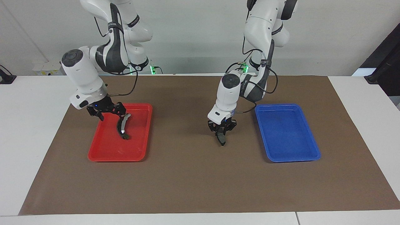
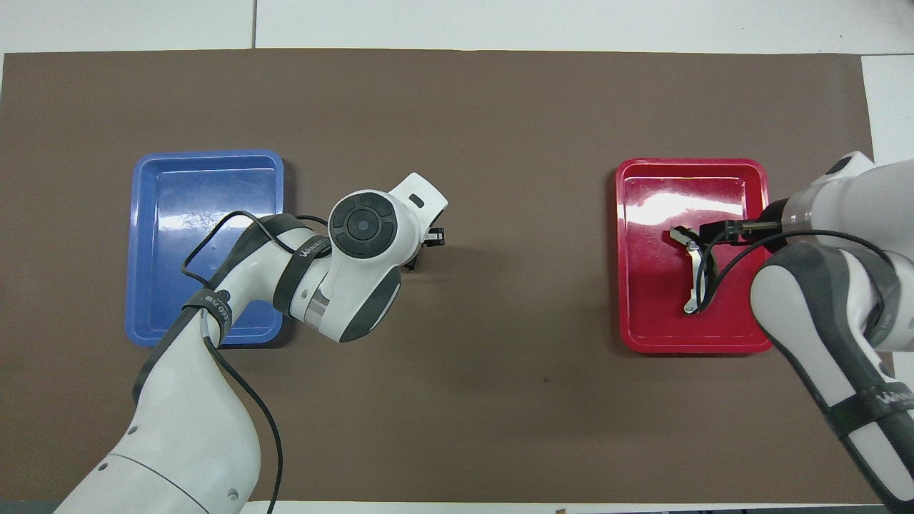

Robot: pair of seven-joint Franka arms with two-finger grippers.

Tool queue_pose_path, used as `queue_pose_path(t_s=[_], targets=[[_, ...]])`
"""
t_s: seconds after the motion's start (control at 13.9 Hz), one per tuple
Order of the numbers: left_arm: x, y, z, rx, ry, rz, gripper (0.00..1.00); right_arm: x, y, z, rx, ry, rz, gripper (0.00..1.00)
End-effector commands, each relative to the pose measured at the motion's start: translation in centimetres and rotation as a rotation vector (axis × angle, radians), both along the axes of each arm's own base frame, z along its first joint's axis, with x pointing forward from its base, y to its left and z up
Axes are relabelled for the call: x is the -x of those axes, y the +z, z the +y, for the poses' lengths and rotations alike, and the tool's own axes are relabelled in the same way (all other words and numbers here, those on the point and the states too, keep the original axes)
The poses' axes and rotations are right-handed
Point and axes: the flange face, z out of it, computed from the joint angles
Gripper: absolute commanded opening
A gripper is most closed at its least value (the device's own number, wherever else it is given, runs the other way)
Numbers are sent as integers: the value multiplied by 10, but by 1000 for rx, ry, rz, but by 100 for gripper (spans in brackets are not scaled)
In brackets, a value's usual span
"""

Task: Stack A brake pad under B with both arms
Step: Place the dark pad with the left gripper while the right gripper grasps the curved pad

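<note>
I see the A brake pad (image 1: 221, 137) hanging edge-down from my left gripper (image 1: 222, 132), whose fingers are pinched narrow on the pad's upper end. It is over the bare brown mat (image 1: 200, 181), near the middle of the desk (image 1: 31, 125), between the two trays; its lower tip points at the mat, and I cannot tell whether that tip touches the surface. In the overhead view the left arm's wrist covers the pad, so only the gripper's black edge (image 2: 432, 237) shows past the white housing.

B (image 1: 122, 126) lies in the red tray (image 1: 103, 154), toward the right arm's end of the desk, its curved dark body running from the end nearer the robots toward the farther one, silver strip along it. In the overhead view (image 2: 694, 271) its pale strip shows, partly crossed by a black cable. My right gripper (image 1: 107, 113) is over the red tray (image 2: 643, 328), at the end of B farther from the robots, fingers spread wide, one fingertip just beside that end. I cannot tell whether it touches B.

The blue tray (image 1: 309, 154) sits toward the left arm's end of the desk, flat on the mat, well apart from the red one.
</note>
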Motion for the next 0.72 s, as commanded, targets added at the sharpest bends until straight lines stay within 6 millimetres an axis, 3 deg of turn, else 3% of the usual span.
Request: queue_pose_path(t_s=[0.0, 0.07, 0.14, 0.36, 0.51, 0.65], targets=[[-6, 8, 1, 11, 16, -24, 76, 22, -36, 0, -2, 61, -19, 99], [-6, 8, 2, 9, 16, -23, 94, 22, -48, -4, 3, 95, -8, 99], [-4, 9, 4, 3, 15, -15, 98, 22, -57, -5, 6, 117, -5, 99], [-12, 46, 29, 12, 43, -26, 98, 22, -78, -5, 12, 115, -5, 99], [-10, 71, 62, 3, 67, -11, 98, 20, -93, -6, 15, 111, 1, 99], [-11, 86, 109, -24, 115, 37, 98, 20, -93, -6, 15, 114, 5, 97]])
